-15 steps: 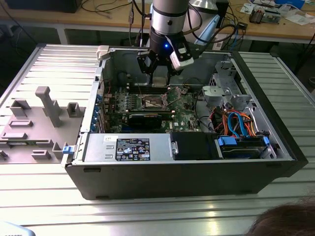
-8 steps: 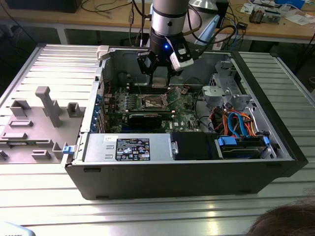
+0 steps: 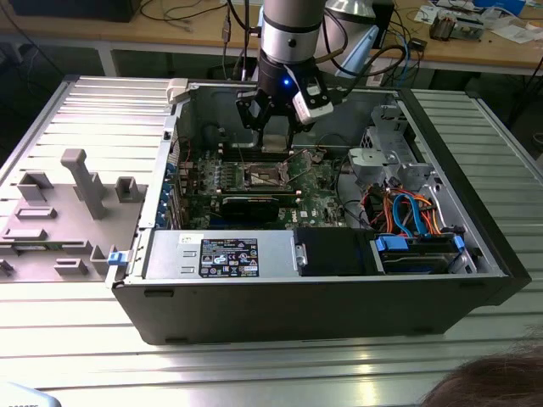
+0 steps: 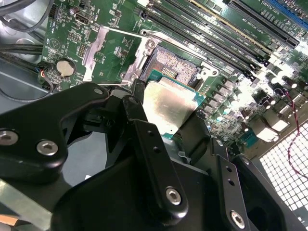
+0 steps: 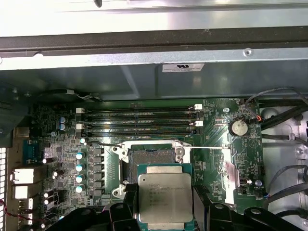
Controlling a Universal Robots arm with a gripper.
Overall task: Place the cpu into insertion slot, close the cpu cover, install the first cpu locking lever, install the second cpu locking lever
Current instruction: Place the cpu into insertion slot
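Pincer (image 4: 166,118) clenches the cpu (image 4: 168,103) by two opposite edges, its silvery top face up and nearly level. In the first wrist view the cpu (image 5: 165,197) hangs above the green circuit board (image 5: 211,115), just short of the insertion slot (image 5: 153,161), which lies bare. The cpu cover (image 4: 94,48) is swung open beside the slot. In the exterior view the pincer (image 3: 273,140) reaches into the open computer case (image 3: 339,305) on the bench (image 3: 254,373).

The chip looks light, thin and rigid, with a smooth, likely slippery lid. Its underside and the socket contacts are probably fragile, so an edge grip kept level suits it best.
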